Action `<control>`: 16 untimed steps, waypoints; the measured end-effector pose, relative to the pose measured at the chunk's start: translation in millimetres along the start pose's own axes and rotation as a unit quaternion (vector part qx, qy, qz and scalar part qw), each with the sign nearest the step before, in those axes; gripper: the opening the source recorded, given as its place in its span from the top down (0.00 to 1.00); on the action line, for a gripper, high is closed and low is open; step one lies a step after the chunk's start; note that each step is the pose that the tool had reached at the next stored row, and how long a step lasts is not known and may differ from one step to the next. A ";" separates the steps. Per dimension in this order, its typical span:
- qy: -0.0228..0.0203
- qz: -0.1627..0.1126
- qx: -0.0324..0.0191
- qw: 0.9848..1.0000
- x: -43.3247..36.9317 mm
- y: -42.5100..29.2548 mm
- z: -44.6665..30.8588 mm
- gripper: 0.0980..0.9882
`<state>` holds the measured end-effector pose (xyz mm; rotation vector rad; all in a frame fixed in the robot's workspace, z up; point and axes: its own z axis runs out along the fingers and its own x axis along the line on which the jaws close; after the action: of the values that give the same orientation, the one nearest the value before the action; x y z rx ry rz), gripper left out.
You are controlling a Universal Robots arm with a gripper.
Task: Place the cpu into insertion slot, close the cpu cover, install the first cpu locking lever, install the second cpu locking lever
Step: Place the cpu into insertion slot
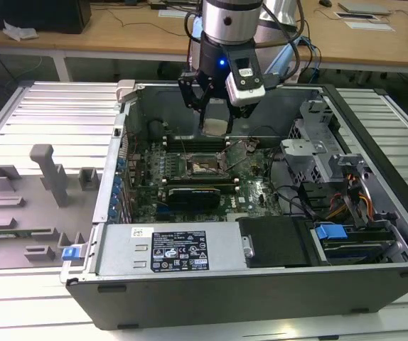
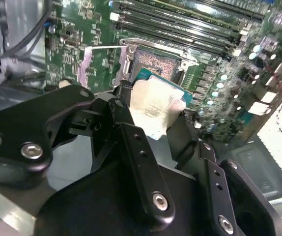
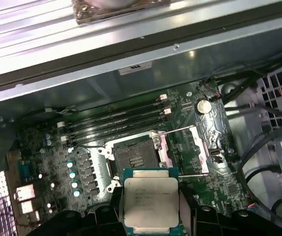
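The hand (image 1: 213, 122) is clamped on the cpu (image 3: 151, 204), with its black fingers (image 2: 126, 123) pressing two opposite edges. The chip is a flat square with a dull silver-grey metal top carrying fine print, rimmed by a thin blue-green edge. It hangs just above the insertion slot (image 3: 133, 157), a little to one side and clear of it. The slot lies bare, with tan-gold contacts inside a dark frame. The silvery plate just beside the slot seems to be the cpu cover (image 3: 200, 150), swung open.
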<state>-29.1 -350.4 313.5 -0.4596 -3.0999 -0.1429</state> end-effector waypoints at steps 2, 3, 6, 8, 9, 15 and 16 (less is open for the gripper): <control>-0.002 0.019 0.000 1.000 -0.1 -0.3 2.9 0.50; -0.002 0.028 -0.001 1.000 -0.1 -0.4 4.1 0.50; -0.007 0.078 -0.001 0.997 -0.2 -0.9 10.8 0.50; -0.009 0.098 -0.002 0.995 -0.2 -1.2 13.1 0.50; -0.010 0.116 -0.002 0.993 -0.3 -1.3 15.0 0.50; -0.019 0.208 -0.004 0.978 -0.4 -2.1 24.1 0.50; -0.019 0.216 -0.004 0.976 -0.5 -2.2 24.9 0.50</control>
<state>-29.0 -350.3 288.5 -1.1295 -2.9446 -0.1421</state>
